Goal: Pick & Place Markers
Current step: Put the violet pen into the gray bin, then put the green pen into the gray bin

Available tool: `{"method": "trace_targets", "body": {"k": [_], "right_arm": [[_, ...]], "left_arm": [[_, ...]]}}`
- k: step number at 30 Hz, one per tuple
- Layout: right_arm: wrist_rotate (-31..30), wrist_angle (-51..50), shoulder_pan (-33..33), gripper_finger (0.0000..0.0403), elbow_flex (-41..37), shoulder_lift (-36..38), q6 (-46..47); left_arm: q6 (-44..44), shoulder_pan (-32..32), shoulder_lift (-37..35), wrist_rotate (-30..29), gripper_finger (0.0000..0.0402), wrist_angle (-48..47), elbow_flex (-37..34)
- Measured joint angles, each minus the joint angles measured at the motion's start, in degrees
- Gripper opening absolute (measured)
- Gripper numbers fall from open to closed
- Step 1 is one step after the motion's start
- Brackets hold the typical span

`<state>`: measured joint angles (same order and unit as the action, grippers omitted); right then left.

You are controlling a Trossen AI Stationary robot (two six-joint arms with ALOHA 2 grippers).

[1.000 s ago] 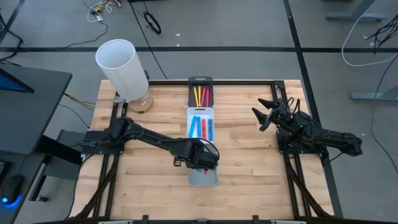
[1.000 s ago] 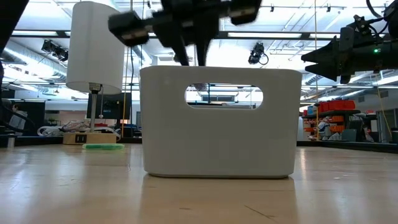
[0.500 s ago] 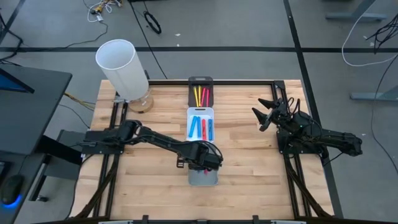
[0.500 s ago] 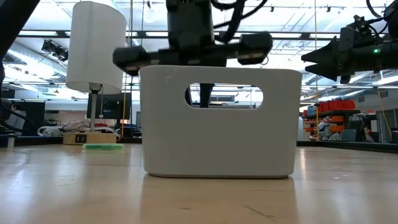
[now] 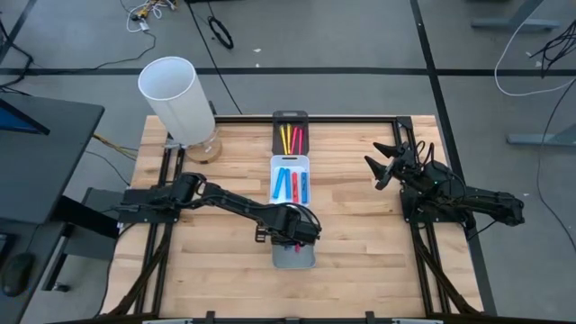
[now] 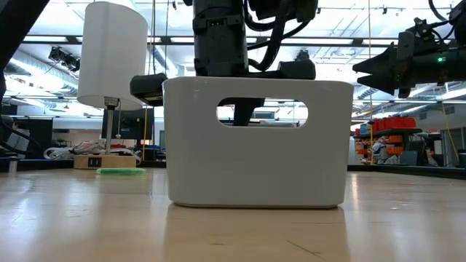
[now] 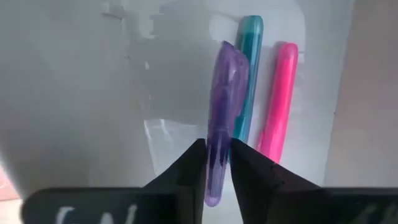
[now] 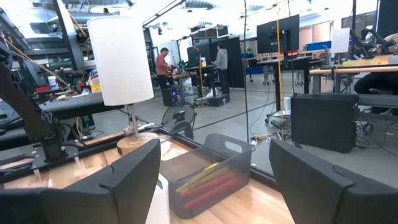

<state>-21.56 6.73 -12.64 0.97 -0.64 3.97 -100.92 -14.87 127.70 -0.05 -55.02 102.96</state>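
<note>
My left gripper (image 5: 292, 232) reaches down into the near grey tray (image 5: 293, 259), shut on a purple marker (image 7: 225, 106). In the left wrist view a teal marker (image 7: 250, 56) and a pink marker (image 7: 278, 93) lie side by side on the tray floor beside it. The low view shows the gripper (image 6: 244, 110) through the tray's handle slot. The middle white tray (image 5: 278, 165) holds blue and red markers (image 5: 290, 183). The far black tray (image 5: 276, 135) holds yellow and red markers (image 5: 291, 138). My right gripper (image 5: 380, 166) hangs open over the table's right side, away from the trays. My left gripper pinches the purple marker near one end (image 7: 217, 163) between its two fingers, coming from above and pointing down. The fingers (image 7: 189, 165) lie across the marker, and its long free part reaches out past them over the teal marker. Whether it touches the tray floor, I cannot tell.
A tall white cylinder (image 5: 175, 94) on a round base stands at the table's far left corner. The three trays form a row down the table's middle. Bare wood (image 5: 360, 234) lies on both sides of them. People stand in the room beyond the table (image 8: 163, 65).
My left gripper has come down from above the near tray's rim into the tray, turning about its wrist on the way, and has shifted slightly toward the table's near edge. The purple marker has gone down with it. The right arm has kept still.
</note>
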Motion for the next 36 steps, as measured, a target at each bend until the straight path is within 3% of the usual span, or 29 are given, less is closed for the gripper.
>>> {"method": "trace_targets", "body": {"k": [11, 19, 27, 36], "right_arm": [[0.0, 0.01, 0.0, 0.0302, 0.0, 0.0, 0.0], [0.0, 0.01, 0.0, 0.0302, 0.0, 0.0, 0.01], [0.0, 0.01, 0.0, 0.0302, 0.0, 0.0, 0.0], [0.0, 0.02, 0.0, 0.0302, 0.0, 0.0, 0.02]], "left_arm": [[2.74, 0.02, 0.0, 1.09, 0.0127, -0.02, 0.0], [9.74, -0.08, -0.33, 2.48, 0.0205, -0.12, 0.21], [24.51, 1.14, -0.31, 3.19, 0.0244, 0.3, 6.4], [57.65, 1.97, -0.35, 3.51, 0.0235, -8.72, 17.26]]}}
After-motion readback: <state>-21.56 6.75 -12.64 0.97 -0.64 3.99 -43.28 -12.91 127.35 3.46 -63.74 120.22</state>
